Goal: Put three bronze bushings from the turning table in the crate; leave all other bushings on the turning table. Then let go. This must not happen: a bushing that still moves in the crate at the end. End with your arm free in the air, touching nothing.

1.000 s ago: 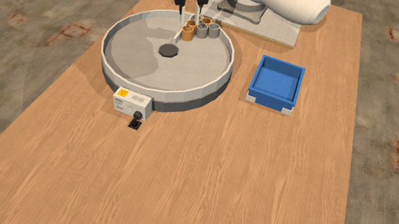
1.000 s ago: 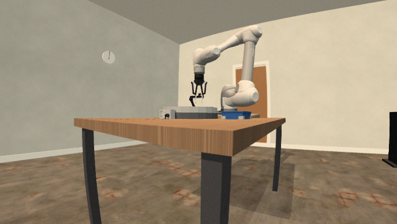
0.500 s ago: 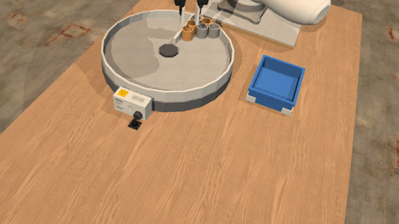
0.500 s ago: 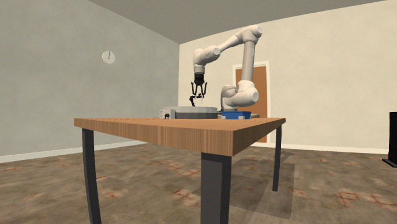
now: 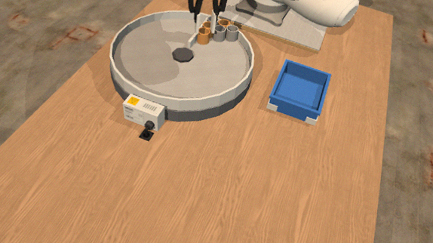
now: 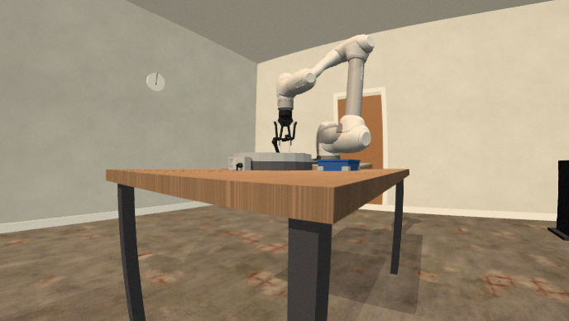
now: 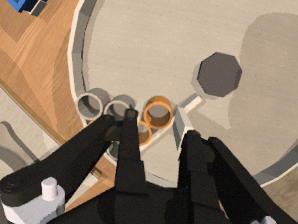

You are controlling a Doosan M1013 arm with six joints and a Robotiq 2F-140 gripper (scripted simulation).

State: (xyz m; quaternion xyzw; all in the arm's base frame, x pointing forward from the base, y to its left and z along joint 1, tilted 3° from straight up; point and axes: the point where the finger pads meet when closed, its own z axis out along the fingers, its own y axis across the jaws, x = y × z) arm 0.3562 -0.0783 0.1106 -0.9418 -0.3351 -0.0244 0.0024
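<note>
We see the hand hanging above the far edge of the turning table, its fingers pointing straight down. The fingers stand partly closed, with a gap between them, and they hold nothing; the tips hover just over the cluster of bushings without touching any.

Five bushings stand upright in a tight group near the far rim. The nearest bronze bushing sits just beside a thin white rib that runs out from the dark hub at the disc's centre. A second bronze bushing shows between the fingers from the top view, and a third bronze bushing stands at the back against the rim. Two grey bushings stand side by side to the right of the bronze ones. In the wrist view one finger covers part of a bronze ring, so we cannot quite tell how close the tip is to it.

The blue crate rests on the wooden table to the right of the turning table, well apart from the hand, with no bushing visible in it. A small white control box sits against the turning table's near side.
</note>
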